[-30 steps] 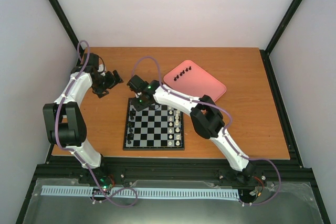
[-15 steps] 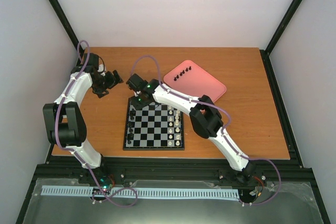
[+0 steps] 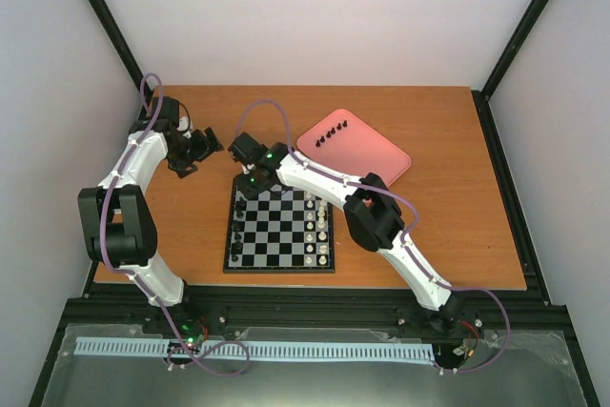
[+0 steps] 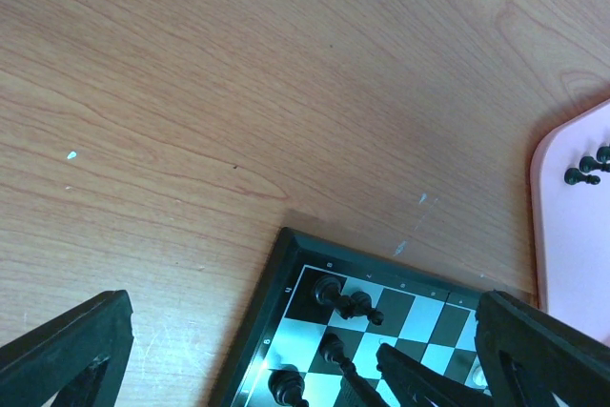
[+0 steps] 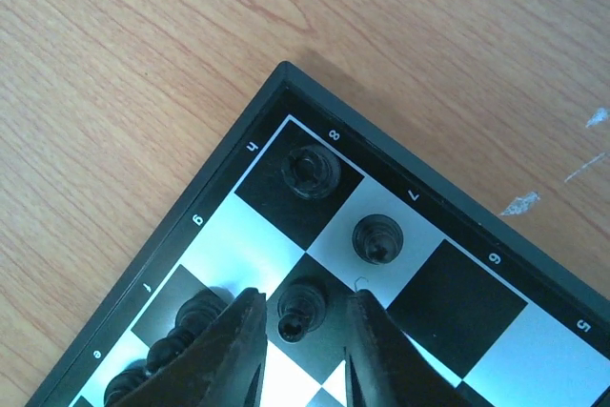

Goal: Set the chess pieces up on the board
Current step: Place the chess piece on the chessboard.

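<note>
black piece (image 5: 303, 312) between right hand's (image 5: 303, 304) fingers (image 5: 221, 350)

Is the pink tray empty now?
Not empty. A short row of tiny black chess pieces sits on the pink tray, near its far corner; the rest looks bare.

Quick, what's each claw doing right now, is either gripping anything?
Left claw: wide open, empty.
Right claw: open, fingers either side of a black piece standing on the board, apparently not gripping it.

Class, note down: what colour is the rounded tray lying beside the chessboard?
The tray is pink, clearest in the top external view.
</note>
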{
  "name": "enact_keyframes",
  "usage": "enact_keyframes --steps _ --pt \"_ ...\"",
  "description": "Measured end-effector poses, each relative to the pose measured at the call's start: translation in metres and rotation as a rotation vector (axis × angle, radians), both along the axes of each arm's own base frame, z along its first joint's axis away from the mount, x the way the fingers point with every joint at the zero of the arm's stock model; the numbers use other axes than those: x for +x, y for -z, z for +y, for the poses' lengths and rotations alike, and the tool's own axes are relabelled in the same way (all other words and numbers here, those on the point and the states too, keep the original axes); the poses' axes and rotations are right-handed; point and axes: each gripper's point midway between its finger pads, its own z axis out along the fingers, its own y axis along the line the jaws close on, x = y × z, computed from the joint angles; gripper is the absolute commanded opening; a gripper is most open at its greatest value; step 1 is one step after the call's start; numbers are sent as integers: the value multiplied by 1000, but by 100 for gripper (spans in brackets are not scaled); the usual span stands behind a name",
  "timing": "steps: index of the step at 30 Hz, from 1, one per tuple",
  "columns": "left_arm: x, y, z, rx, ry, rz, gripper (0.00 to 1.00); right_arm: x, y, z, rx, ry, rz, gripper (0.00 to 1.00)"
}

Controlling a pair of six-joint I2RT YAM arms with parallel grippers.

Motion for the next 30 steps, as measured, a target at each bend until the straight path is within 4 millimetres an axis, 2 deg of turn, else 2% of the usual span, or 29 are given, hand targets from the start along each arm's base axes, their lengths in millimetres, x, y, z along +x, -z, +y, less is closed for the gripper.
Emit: enact_keyframes --steps 18,21,23,27,30 --pt "2 0 0 1 0 3 100 4 -2 -8 -33 1 -21 32" --pt "2 0 0 1 0 3 100 10 -16 -14 -30 20 -41 38" --pt "2 0 0 1 0 3 100 18 -32 -22 -19 41 -66 44" --pt "2 0 0 1 0 1 100 39 -73 -44 5 103 -136 45" --pt "3 -1 0 1 0 1 100 58 -89 -62 13 161 -168 43"
